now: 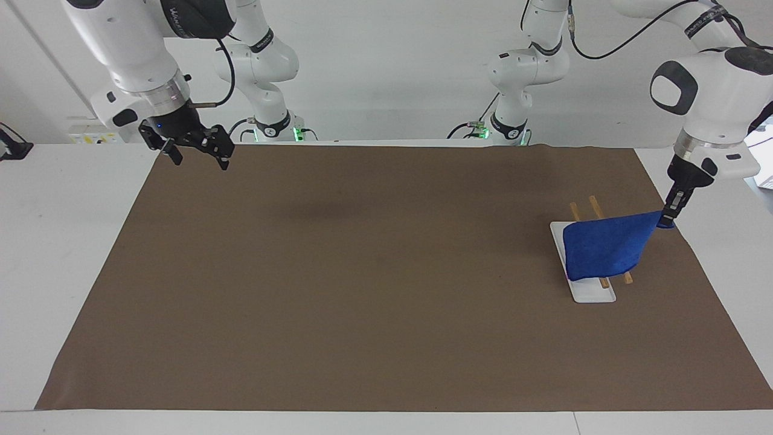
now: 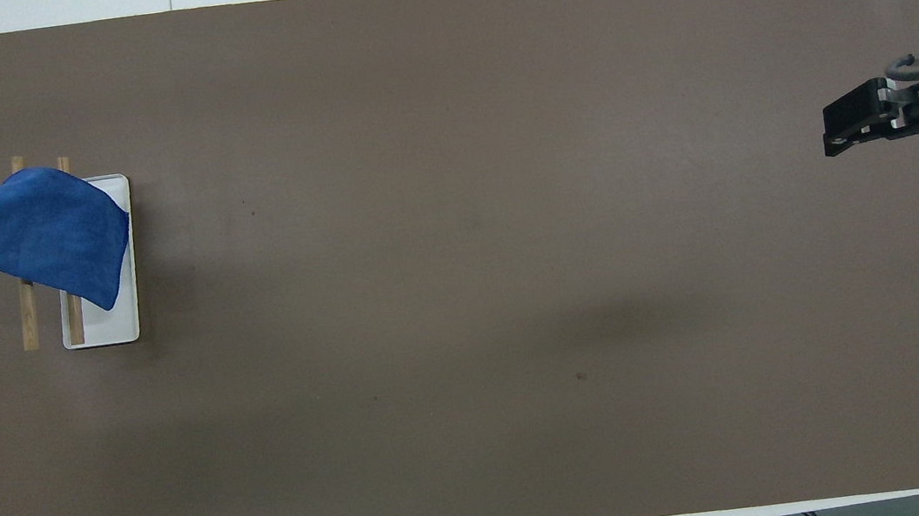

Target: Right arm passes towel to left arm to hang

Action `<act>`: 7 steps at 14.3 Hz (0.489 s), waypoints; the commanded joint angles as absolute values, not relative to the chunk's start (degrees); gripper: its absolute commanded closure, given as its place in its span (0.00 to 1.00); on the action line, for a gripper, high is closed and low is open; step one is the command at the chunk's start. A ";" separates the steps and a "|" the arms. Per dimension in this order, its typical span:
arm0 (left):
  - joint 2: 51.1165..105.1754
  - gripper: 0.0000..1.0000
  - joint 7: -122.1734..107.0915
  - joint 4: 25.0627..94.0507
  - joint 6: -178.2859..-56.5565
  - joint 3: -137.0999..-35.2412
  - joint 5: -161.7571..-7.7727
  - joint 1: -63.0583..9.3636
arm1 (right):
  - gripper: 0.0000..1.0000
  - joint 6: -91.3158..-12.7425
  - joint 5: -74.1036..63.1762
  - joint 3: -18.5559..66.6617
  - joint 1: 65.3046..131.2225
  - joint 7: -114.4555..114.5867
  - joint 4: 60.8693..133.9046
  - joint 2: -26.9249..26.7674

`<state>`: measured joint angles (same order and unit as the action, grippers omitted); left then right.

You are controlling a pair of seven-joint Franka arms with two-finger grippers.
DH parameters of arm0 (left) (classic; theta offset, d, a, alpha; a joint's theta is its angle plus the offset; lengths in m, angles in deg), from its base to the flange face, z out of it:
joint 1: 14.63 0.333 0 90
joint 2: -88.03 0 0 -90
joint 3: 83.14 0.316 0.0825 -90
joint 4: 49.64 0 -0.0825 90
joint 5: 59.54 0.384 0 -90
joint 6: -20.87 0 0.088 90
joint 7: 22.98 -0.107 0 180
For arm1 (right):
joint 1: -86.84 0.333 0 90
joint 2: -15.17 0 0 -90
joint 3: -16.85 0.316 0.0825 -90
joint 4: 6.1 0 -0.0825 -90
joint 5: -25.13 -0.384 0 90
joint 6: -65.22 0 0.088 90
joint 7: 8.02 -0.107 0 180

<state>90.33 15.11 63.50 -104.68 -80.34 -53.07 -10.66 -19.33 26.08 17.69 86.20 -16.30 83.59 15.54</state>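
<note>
At the right of the facing view, the left gripper (image 1: pixel 668 219) was clenched on one corner of the small royal-blue fuzzy towel (image 1: pixel 604 244), which draped over the two wooden rails (image 1: pixel 595 206) of the white-based rack (image 1: pixel 593 293) at the left arm's end of the table. In the overhead view the towel (image 2: pixel 35 229) lay at the left edge of the frame, covering most of the rack (image 2: pixel 107 327). At the upper left of the facing view, the right gripper (image 1: pixel 196 151) hung released, fingers apart, over the edge of the brown mat (image 1: pixel 374 284); the right arm was moving.
</note>
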 commanded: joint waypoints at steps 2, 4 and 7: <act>92.60 0.98 12.97 67.16 -106.74 -80.77 -52.42 -8.65 | 0.00 -18.11 25.92 17.91 80.61 -11.89 79.51 13.07; 93.04 0.98 12.79 68.13 -106.92 -80.86 -52.42 -7.26 | 0.00 -15.83 25.92 17.82 79.11 -9.36 78.46 13.07; 93.30 0.51 12.96 68.31 -106.22 -80.86 -52.51 -7.07 | 0.00 -13.89 25.83 17.56 78.75 -5.91 78.35 13.94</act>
<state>91.14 13.70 65.90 -105.45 -80.32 -53.07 -7.98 -15.65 26.07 17.15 79.38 -7.82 79.44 14.08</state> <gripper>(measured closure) 0.956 0.000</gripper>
